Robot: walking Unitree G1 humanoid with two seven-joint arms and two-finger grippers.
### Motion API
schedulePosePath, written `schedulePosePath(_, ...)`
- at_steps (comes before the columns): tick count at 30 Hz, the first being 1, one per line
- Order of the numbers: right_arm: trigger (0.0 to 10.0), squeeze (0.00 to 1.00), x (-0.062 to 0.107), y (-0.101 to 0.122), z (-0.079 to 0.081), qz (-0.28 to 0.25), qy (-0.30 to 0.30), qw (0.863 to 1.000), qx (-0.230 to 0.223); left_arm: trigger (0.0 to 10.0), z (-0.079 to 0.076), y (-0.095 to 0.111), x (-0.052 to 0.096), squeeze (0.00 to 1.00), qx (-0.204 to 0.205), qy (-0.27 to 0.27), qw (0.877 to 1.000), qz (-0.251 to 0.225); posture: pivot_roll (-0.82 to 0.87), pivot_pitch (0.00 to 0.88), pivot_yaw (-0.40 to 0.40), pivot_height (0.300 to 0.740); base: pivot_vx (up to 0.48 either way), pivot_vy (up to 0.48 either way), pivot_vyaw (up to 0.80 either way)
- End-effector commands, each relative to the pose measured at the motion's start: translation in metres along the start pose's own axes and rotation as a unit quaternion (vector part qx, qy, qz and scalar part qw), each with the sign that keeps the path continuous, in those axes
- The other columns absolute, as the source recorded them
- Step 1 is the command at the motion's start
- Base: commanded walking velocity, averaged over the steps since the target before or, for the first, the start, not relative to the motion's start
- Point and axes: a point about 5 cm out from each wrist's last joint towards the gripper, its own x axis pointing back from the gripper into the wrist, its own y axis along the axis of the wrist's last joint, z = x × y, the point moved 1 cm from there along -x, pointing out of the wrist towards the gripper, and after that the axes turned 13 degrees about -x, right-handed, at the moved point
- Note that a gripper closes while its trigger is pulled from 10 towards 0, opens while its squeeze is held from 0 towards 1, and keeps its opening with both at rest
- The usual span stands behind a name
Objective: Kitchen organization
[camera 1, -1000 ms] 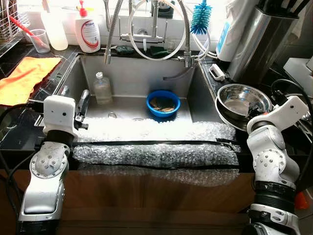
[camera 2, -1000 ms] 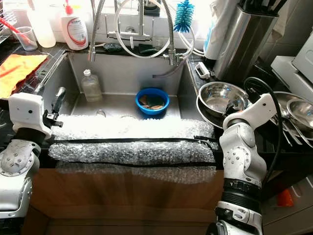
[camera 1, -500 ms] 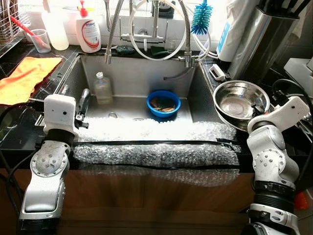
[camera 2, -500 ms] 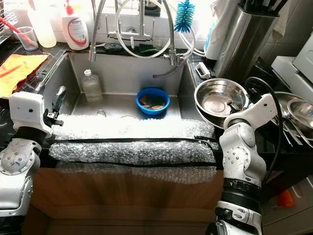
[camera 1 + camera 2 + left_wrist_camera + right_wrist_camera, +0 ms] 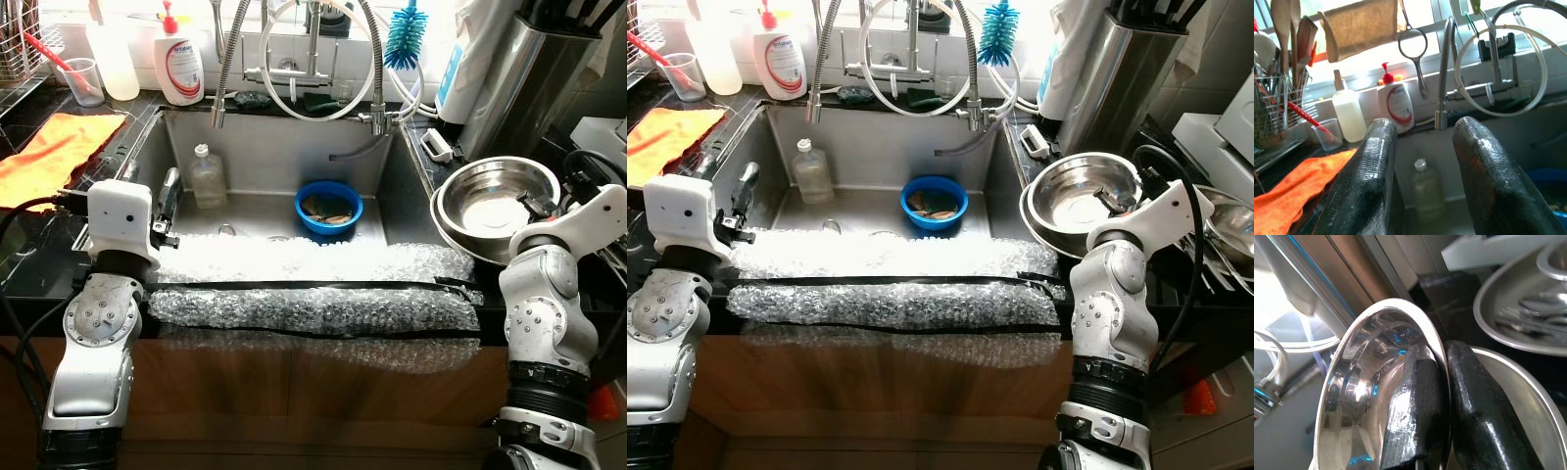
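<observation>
A shiny steel bowl [image 5: 487, 199] hangs over the counter right of the sink, a little above a second steel bowl [image 5: 1033, 222]. My right gripper [image 5: 1443, 354] is shut on the upper bowl's rim, one finger inside and one outside [image 5: 538, 206]. My left gripper [image 5: 1422, 128] is open and holds nothing; it sits above the sink's left edge [image 5: 168, 193], pointing toward the back wall. In the steel sink [image 5: 265, 152] stand a blue bowl [image 5: 329, 207] with scraps in it and a small clear bottle [image 5: 205, 176].
Bubble wrap [image 5: 313, 294] pads the sink's front edge. An orange cloth [image 5: 49, 157], a soap bottle [image 5: 178, 61] and a cup [image 5: 80, 80] are at the left. A tall steel canister [image 5: 519, 73] stands behind the bowls; a tray of cutlery [image 5: 1518, 308] lies to the right.
My right gripper has lifted the steel bowl slightly and moved it a little to the right, still over the lower bowl. The left arm has hardly moved.
</observation>
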Motion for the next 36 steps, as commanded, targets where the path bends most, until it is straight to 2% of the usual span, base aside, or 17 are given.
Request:
schedulePosePath(1, 0.0, 0.00, 0.001, 0.012, 0.010, -0.030, 0.028, 0.999, -0.020, 10.0, 0.003, 0.007, -0.004, 0.00, -0.008, 0.013, 1.000, -0.015, -0.02, 0.029, -0.092, 0.740, 0.000, 0.000, 0.00)
schedulePosePath(4, 0.0, 0.00, 0.003, 0.015, 0.015, -0.045, 0.044, 0.997, -0.035, 10.0, 0.004, 0.009, -0.005, 0.00, -0.007, 0.017, 1.000, -0.019, -0.01, 0.028, -0.093, 0.740, 0.000, 0.000, 0.00)
schedulePosePath(5, 10.0, 0.00, 0.004, 0.021, 0.022, -0.064, 0.072, 0.994, -0.051, 10.0, 0.006, 0.013, -0.007, 0.00, 0.000, 0.026, 0.999, -0.024, -0.02, 0.030, -0.093, 0.740, 0.000, 0.000, 0.00)
schedulePosePath(8, 10.0, 0.00, 0.005, 0.024, 0.028, -0.072, 0.095, 0.991, -0.064, 10.0, 0.008, 0.014, -0.010, 0.00, 0.021, 0.033, 0.999, -0.024, -0.01, 0.030, -0.093, 0.740, 0.000, 0.000, 0.00)
schedulePosePath(10, 10.0, 0.00, 0.009, 0.021, 0.038, -0.059, 0.141, 0.984, -0.087, 10.0, 0.006, 0.015, -0.013, 0.00, 0.059, 0.035, 0.997, -0.019, -0.02, 0.030, -0.093, 0.740, 0.000, 0.000, 0.00)
schedulePosePath(12, 10.0, 0.00, 0.021, 0.003, 0.057, -0.005, 0.227, 0.968, -0.111, 10.0, -0.004, 0.011, -0.016, 0.00, 0.125, 0.016, 0.992, -0.001, -0.01, 0.029, -0.094, 0.740, 0.000, 0.000, 0.00)
schedulePosePath(15, 10.0, 0.00, 0.027, -0.008, 0.060, 0.014, 0.254, 0.961, -0.106, 10.0, -0.010, 0.011, -0.018, 0.00, 0.170, 0.007, 0.985, 0.004, -0.01, 0.032, -0.095, 0.740, 0.000, 0.000, 0.00)
schedulePosePath(16, 10.0, 0.00, 0.029, -0.012, 0.060, 0.023, 0.257, 0.960, -0.108, 10.0, -0.011, 0.012, -0.020, 0.00, 0.189, 0.003, 0.982, 0.004, -0.01, 0.033, -0.096, 0.740, 0.000, 0.000, 0.00)
schedulePosePath(17, 10.0, 0.00, 0.030, -0.017, 0.059, 0.035, 0.262, 0.958, -0.111, 10.0, -0.017, 0.014, -0.024, 0.00, 0.234, -0.015, 0.972, 0.007, -0.01, 0.034, -0.094, 0.740, 0.000, 0.000, 0.00)
schedulePosePath(18, 10.0, 0.00, 0.030, -0.017, 0.059, 0.035, 0.262, 0.958, -0.111, 10.0, -0.017, 0.014, -0.024, 0.00, 0.234, -0.015, 0.972, 0.007, -0.01, 0.034, -0.094, 0.740, 0.000, 0.000, 0.00)
schedulePosePath(22, 10.0, 0.00, 0.038, -0.028, 0.065, 0.063, 0.297, 0.946, -0.114, 10.0, -0.024, 0.020, -0.030, 0.00, 0.307, -0.035, 0.951, 0.004, -0.01, 0.035, -0.095, 0.740, 0.000, 0.000, 0.00)
schedulePosePath(24, 10.0, 0.00, 0.041, -0.031, 0.067, 0.070, 0.310, 0.942, -0.108, 10.0, -0.026, 0.023, -0.032, 0.00, 0.317, -0.043, 0.947, -0.002, -0.01, 0.035, -0.095, 0.740, 0.000, 0.000, 0.00)
schedulePosePath(26, 10.0, 0.00, 0.043, -0.034, 0.069, 0.077, 0.317, 0.940, -0.102, 10.0, -0.032, 0.026, -0.033, 0.00, 0.351, -0.068, 0.934, 0.000, -0.01, 0.037, -0.092, 0.740, 0.000, 0.000, 0.00)
schedulePosePath(27, 10.0, 0.00, 0.044, -0.036, 0.069, 0.081, 0.319, 0.939, -0.103, 10.0, -0.036, 0.029, -0.033, 0.07, 0.357, -0.084, 0.930, -0.005, -0.01, 0.037, -0.090, 0.740, 0.000, 0.000, 0.00)
schedulePosePath(28, 10.0, 0.00, 0.045, -0.038, 0.070, 0.084, 0.322, 0.937, -0.104, 10.0, -0.037, 0.031, -0.032, 1.00, 0.366, -0.091, 0.926, -0.011, -0.01, 0.035, -0.086, 0.740, 0.000, 0.000, 0.00)
schedulePosePath(31, 10.0, 0.00, 0.051, -0.043, 0.073, 0.097, 0.339, 0.930, -0.100, 10.0, -0.041, 0.037, -0.032, 1.00, 0.378, -0.113, 0.919, -0.018, -0.01, 0.033, -0.083, 0.740, 0.000, 0.000, 0.00)
schedulePosePath(36, 10.0, 0.00, 0.060, -0.051, 0.080, 0.117, 0.362, 0.919, -0.103, 10.0, -0.057, 0.041, -0.029, 1.00, 0.357, -0.178, 0.917, -0.013, 0.00, 0.027, -0.077, 0.740, 0.000, 0.000, 0.00)
